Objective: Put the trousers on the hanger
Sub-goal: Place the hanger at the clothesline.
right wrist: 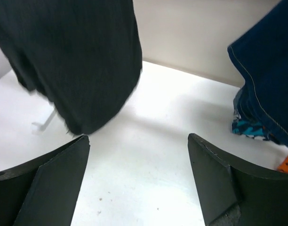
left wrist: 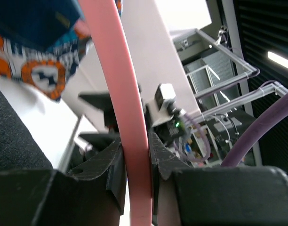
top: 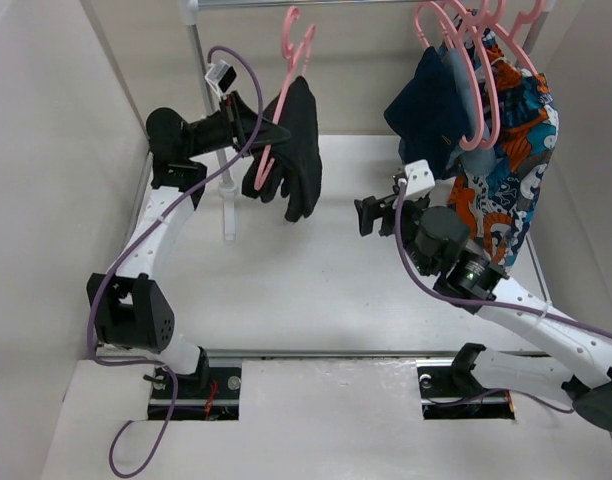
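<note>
Trousers [top: 296, 150], matte black and bunched, cover the lower frame of the pink hanger [left wrist: 127, 108] above the desk [top: 316, 290]. Left fingers [left wrist: 111, 172] pinch the hanger's bar; right fingers [right wrist: 50, 183] stand spread, apart from the cloth.

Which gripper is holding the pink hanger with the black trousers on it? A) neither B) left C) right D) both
B: the left gripper is closed on the hanger bar, while the right gripper stands open and empty, clear of the trousers.
</note>
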Robot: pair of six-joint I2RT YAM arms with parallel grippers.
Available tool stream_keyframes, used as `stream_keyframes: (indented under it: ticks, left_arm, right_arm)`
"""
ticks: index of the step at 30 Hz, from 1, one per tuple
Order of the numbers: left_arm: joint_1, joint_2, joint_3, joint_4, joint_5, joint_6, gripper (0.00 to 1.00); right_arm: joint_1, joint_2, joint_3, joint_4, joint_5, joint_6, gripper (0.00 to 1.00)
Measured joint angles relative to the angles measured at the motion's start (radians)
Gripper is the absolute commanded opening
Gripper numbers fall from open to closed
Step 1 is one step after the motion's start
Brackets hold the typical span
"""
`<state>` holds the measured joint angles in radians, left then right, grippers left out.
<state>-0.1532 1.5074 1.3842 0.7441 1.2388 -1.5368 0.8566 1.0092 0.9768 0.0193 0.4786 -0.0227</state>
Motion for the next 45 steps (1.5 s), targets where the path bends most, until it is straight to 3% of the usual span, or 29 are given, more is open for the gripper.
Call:
stream_keyframes:
  ticks: [6,13,29,31,32,36,37,41,45]
  left_arm:
    - [0.029,0.064,0.124,0.109,-0.069,-0.063,0.00]
    - [0.055,0.115,0.200,0.107,-0.138,-0.085,0.00]
    - [0.071,0.240,0.241,-0.133,-0.272,0.151,0.01]
    - [0.071,0.236,0.225,-0.136,-0.277,0.193,0.10]
    - [0.071,0.231,0.214,-0.138,-0.280,0.212,0.23]
    - [0.071,0.200,0.179,-0.158,-0.279,0.288,0.58]
    - [0.071,0.189,0.177,-0.172,-0.277,0.311,0.73]
    - [0.070,0.136,0.180,-0.288,-0.273,0.465,1.00]
    - [0.072,0.099,0.229,-0.505,-0.299,0.682,1.00]
  right_arm:
    - [0.000,-0.030,-0.026,-0.050,0.015,0.024,0.90]
    - [0.000,-0.041,-0.027,-0.076,0.022,0.042,0.90]
    - [0.000,-0.051,-0.027,-0.119,0.025,0.055,0.90]
    - [0.000,-0.053,-0.027,-0.119,0.025,0.055,0.90]
    - [0.000,-0.053,-0.027,-0.119,0.025,0.056,0.90]
    - [0.000,-0.053,-0.027,-0.125,0.026,0.057,0.90]
    - [0.000,-0.053,-0.027,-0.126,0.027,0.057,0.90]
    - [0.000,-0.055,-0.027,-0.129,0.027,0.057,0.90]
    - [0.000,-0.064,-0.027,-0.145,0.026,0.058,0.90]
